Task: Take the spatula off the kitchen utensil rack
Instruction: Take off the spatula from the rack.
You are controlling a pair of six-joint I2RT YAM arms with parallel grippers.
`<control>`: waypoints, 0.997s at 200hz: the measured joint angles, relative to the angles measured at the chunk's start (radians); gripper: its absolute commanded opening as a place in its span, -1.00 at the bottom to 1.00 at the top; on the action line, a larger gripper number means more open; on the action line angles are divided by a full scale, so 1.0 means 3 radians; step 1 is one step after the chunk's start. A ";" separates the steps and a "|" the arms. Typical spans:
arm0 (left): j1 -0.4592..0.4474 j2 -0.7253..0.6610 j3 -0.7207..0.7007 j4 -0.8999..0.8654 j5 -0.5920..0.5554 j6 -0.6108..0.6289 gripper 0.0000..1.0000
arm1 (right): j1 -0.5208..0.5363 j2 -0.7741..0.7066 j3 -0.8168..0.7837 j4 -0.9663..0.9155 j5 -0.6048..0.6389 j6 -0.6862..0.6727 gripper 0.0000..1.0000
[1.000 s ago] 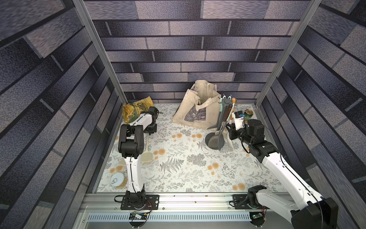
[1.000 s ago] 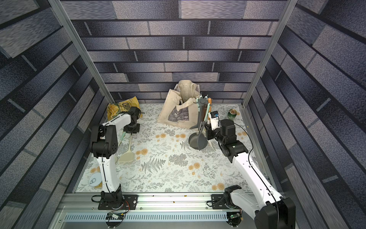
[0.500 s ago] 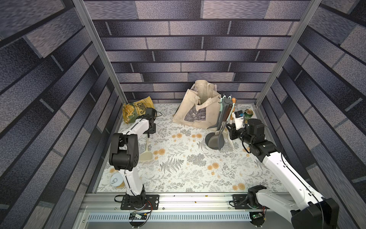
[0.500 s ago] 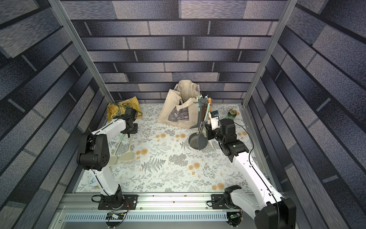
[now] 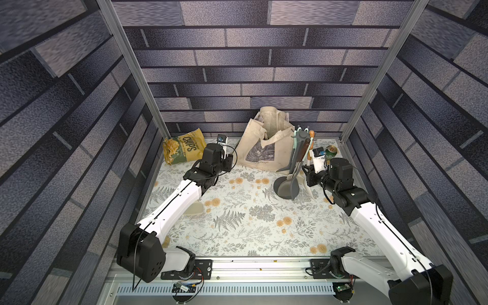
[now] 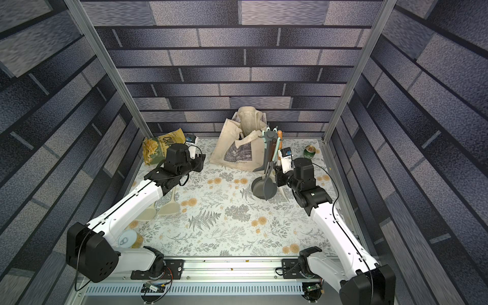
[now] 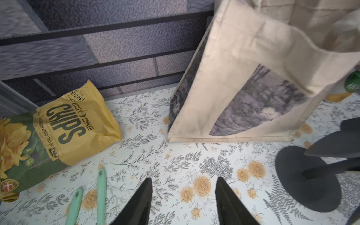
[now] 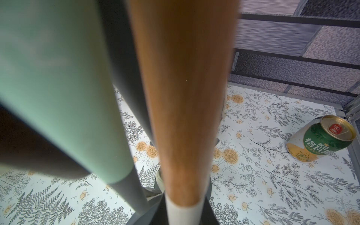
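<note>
The kitchen utensil rack (image 5: 302, 136) is seen upright at about 2 o'clock on the floral tabletop (image 5: 237, 237), just beside the tote bag (image 5: 266, 148), with several utensils hung from its star top. Among them is a wooden-handled spatula (image 8: 183, 97). The right fingers (image 5: 307, 175) are pressed together on it low down, where the wood meets the white neck, though the tips themselves are hidden in the wrist view. Two mint-handled spatulas (image 6: 170, 207) are laid flat at about 9 o'clock, side by side under the left forearm and well apart from the rack. The left fingers (image 7: 140, 202) are spread with nothing between them, above the tabletop between the chips bag (image 7: 58, 132) at 10 o'clock and the tote bag. A green can (image 5: 331, 151) is set in the 1 o'clock corner.
</note>
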 measured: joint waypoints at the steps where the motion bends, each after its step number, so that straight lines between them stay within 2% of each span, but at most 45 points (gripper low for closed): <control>1: -0.0005 -0.0004 0.0000 0.0009 0.0008 -0.0001 0.09 | 0.0000 0.0000 0.0000 0.0000 0.0000 0.0000 -0.81; 31: -0.0295 -0.0134 -0.0019 0.0263 0.0207 -0.0023 0.08 | 0.0000 -0.0003 0.0000 -0.0001 -0.0001 0.0000 -0.81; 78: -0.0880 -0.0135 -0.0093 0.0548 0.0243 -0.0084 0.03 | 0.0000 -0.0003 0.0000 0.0000 -0.0003 0.0000 -0.81; 119: -0.1183 -0.0071 -0.0107 0.0881 0.0282 -0.0131 0.02 | 0.0000 -0.0005 -0.0001 -0.0001 -0.0001 0.0000 -0.81; 199: -0.1620 0.0259 0.0037 0.1087 0.0294 -0.0042 0.00 | 0.0000 -0.0074 -0.0005 -0.0076 -0.0001 0.0003 -0.81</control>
